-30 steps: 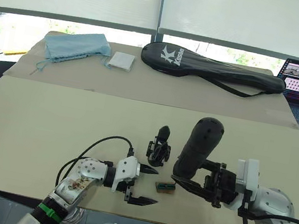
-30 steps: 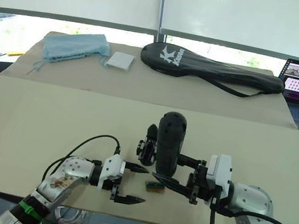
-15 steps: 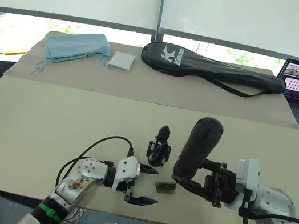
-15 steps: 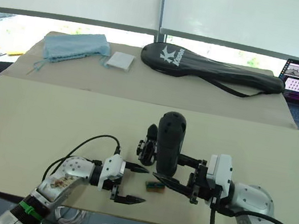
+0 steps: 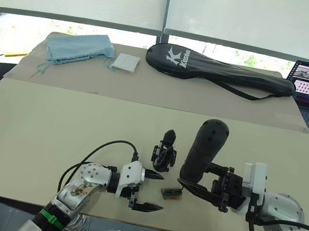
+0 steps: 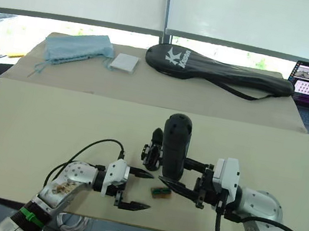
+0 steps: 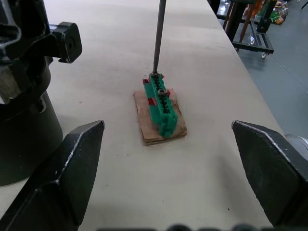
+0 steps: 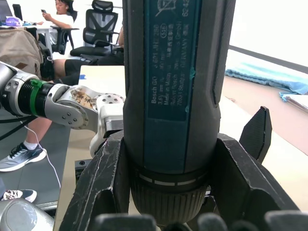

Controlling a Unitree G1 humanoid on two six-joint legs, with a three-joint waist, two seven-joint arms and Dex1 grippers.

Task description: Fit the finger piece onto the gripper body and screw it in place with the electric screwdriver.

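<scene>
On the beige tabletop (image 5: 49, 133), the right gripper (image 5: 213, 189) is clamping the thick black electric screwdriver (image 5: 202, 151), its bit touching the small green screw holder (image 7: 161, 103). The left gripper (image 5: 144, 190) is gaping empty beside the black blocky gripper body (image 5: 164, 151); fastening seems not begun.

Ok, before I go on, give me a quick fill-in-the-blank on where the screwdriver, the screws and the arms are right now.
1. The electric screwdriver is gripped by the ____ gripper.
2. Its bit tip rests on the small ____ screw holder.
3. The left gripper is ____, holding nothing.
4. The gripper body stands on the ____.

Missing words: right; green; open; table
</scene>
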